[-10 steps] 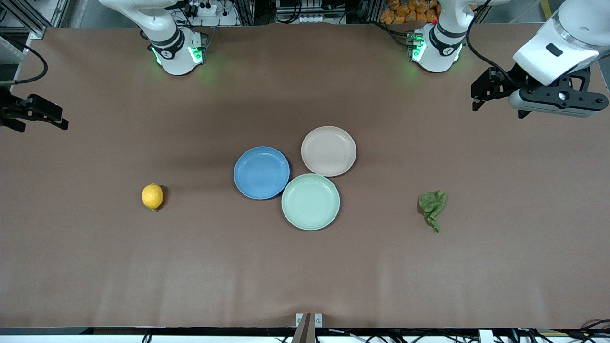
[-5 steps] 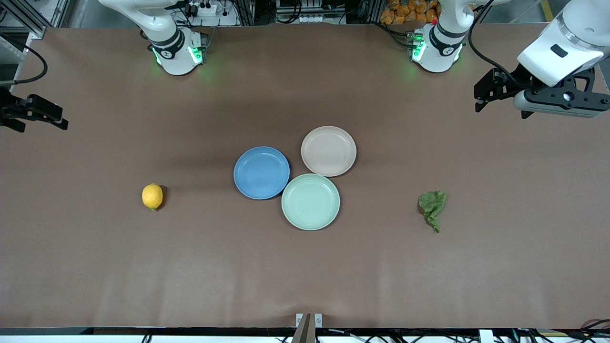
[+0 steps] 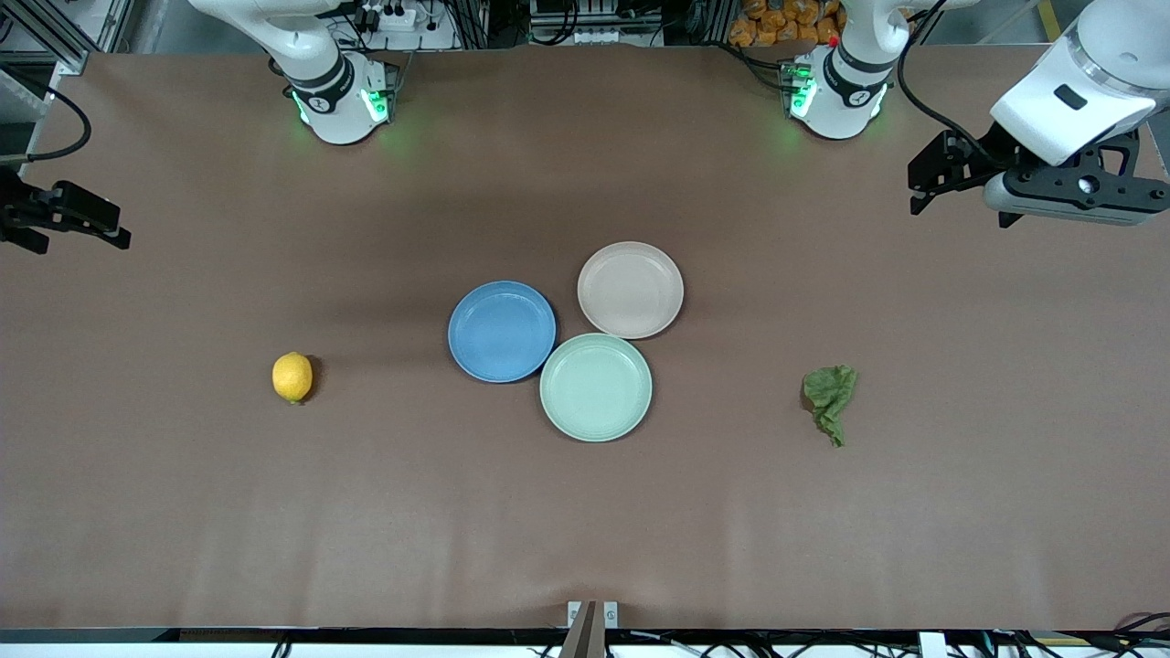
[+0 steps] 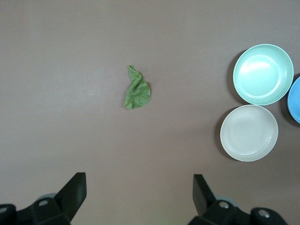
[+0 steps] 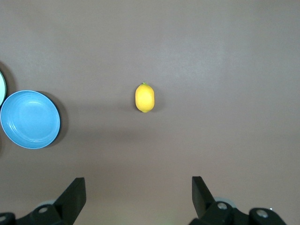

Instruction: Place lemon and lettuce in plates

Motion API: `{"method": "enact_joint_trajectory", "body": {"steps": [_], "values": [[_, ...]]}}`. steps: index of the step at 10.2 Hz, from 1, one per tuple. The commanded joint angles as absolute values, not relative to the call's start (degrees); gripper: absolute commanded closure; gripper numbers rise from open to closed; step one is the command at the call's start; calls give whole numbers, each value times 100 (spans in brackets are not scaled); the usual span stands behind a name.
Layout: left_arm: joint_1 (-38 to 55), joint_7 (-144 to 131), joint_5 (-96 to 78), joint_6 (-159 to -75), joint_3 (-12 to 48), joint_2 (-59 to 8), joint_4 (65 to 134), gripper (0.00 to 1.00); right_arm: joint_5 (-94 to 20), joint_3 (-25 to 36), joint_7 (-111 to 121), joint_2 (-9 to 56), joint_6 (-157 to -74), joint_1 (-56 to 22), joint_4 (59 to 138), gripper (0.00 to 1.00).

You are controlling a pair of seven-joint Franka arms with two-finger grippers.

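Note:
The yellow lemon (image 3: pixel 292 376) lies on the table toward the right arm's end and also shows in the right wrist view (image 5: pixel 145 97). The green lettuce (image 3: pixel 830 399) lies toward the left arm's end and also shows in the left wrist view (image 4: pixel 137 91). The blue plate (image 3: pixel 502 331) and the beige-pink plate (image 3: pixel 631 289) sit empty at the table's middle. My left gripper (image 3: pixel 917 187) hangs open and empty, high over the left arm's end (image 4: pixel 139 187). My right gripper (image 3: pixel 122 230) hangs open and empty, high over the right arm's end (image 5: pixel 138 187).
A pale mint-green plate (image 3: pixel 595 387) sits empty against both other plates, nearer the front camera. The two arm bases (image 3: pixel 340 100) (image 3: pixel 834 91) stand along the table's back edge. The brown table surface holds nothing else.
My left gripper has not moved. The right arm, lemon, lettuce and plates have not moved.

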State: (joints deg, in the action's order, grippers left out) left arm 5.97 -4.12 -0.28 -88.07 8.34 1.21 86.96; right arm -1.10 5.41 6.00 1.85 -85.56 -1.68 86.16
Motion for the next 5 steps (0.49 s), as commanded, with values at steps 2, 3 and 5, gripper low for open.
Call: {"method": "enact_joint_trajectory", "body": {"steps": [2, 3, 5], "values": [[589, -404, 0, -8684, 844, 123, 8613, 0, -35, 483, 554, 149, -8525, -97, 8640, 0], [580, -404, -9, -8684, 835, 123, 8613, 0, -35, 483, 554, 149, -8525, -97, 8640, 0], [580, -404, -26, -8684, 826, 114, 8613, 0, -35, 483, 554, 149, -8525, -97, 8640, 0]]}}
